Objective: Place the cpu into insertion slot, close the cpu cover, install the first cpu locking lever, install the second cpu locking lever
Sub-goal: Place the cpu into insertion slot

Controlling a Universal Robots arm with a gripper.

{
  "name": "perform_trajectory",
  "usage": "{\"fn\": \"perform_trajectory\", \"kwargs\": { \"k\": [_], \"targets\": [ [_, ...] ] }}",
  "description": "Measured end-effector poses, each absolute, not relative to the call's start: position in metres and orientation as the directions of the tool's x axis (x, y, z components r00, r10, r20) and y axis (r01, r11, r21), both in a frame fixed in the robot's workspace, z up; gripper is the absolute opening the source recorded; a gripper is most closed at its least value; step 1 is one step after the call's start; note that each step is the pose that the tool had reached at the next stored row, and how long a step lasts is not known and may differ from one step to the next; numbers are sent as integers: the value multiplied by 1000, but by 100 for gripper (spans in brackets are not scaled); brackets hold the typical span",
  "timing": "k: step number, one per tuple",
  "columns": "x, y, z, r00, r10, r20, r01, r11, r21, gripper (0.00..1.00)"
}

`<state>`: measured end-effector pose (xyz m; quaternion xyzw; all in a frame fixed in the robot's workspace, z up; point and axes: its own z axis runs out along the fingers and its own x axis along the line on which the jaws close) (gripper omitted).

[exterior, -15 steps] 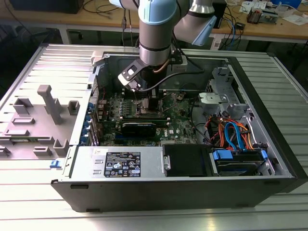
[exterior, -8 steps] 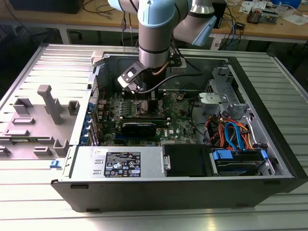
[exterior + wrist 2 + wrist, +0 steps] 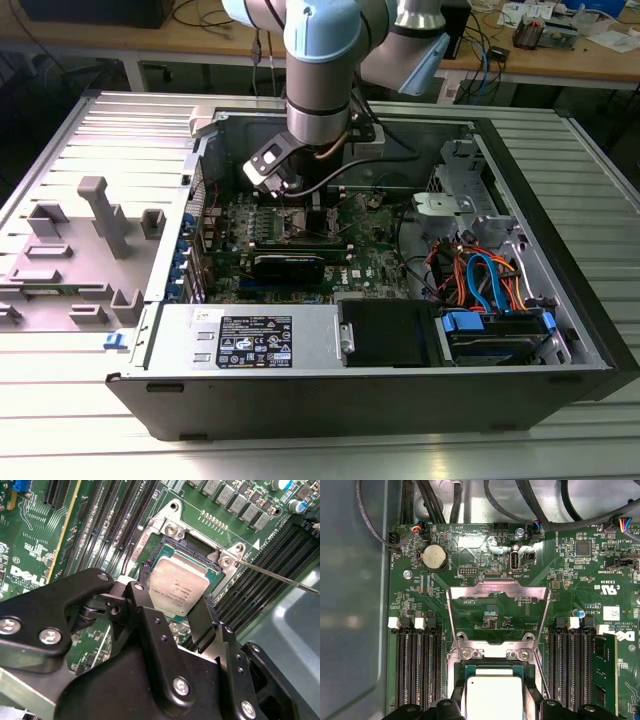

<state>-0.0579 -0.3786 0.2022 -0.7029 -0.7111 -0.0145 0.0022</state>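
Closest to the wrist cameras, the black claw [image 3: 177,597] is clamped on the cpu [image 3: 175,582], one finger [image 3: 146,587] against each of two opposite edges of the silver-grey chip. The cpu is over the insertion slot [image 3: 195,547], covering most of its dark centre; a strip of the socket shows past the chip's far edge, and I cannot tell whether the chip is fully seated or just above the contacts. A thin metal locking lever [image 3: 280,577] sticks out free from one corner of the socket, not latched down. Just beyond the slot in the first wrist view, the cpu cover [image 3: 497,585] stands swung up on its hinge, and the green motherboard [image 3: 570,580] shows through its square cut-out. Long black memory slots [image 3: 417,665] flank the socket on both sides, and one of them holds a memory stick [image 3: 605,675]. Farther along the board sit a round coin battery [image 3: 434,557] and, past it, dark cables [image 3: 530,500] looping along the board's edge. In the exterior view the arm [image 3: 318,60] reaches straight down into the open computer case [image 3: 400,400], which lies on its side on a ribbed metal worktop [image 3: 60,420]. Grey plastic fixtures [image 3: 100,215] stand on the worktop at the exterior view's left, well apart from the socket.
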Motion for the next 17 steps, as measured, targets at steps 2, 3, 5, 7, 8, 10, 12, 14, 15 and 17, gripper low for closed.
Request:
{"fn": "perform_trajectory", "kwargs": {
  "k": [2, 3, 5, 7, 8, 10, 12, 14, 15, 17],
  "targets": [
    [-58, -379, 202, -10, 1000, 24, 1000, 10, 18, 54],
    [-58, -379, 201, -10, 1000, 24, 1000, 9, 18, 54],
    [-58, -379, 201, -9, 1000, 24, 1000, 8, 18, 54],
    [-58, -379, 201, -8, 1000, 24, 1000, 8, 18, 54],
    [-58, -379, 201, -9, 1000, 24, 1000, 8, 18, 54],
    [-58, -379, 201, -8, 1000, 23, 1000, 8, 18, 54],
    [-58, -379, 201, -8, 1000, 21, 1000, 8, 18, 54],
    [-58, -379, 201, -8, 1000, 19, 1000, 8, 18, 54],
    [-58, -379, 201, -8, 1000, 18, 1000, 8, 18, 54],
    [-58, -379, 201, -8, 1000, 15, 1000, 8, 18, 54]
  ]
}}
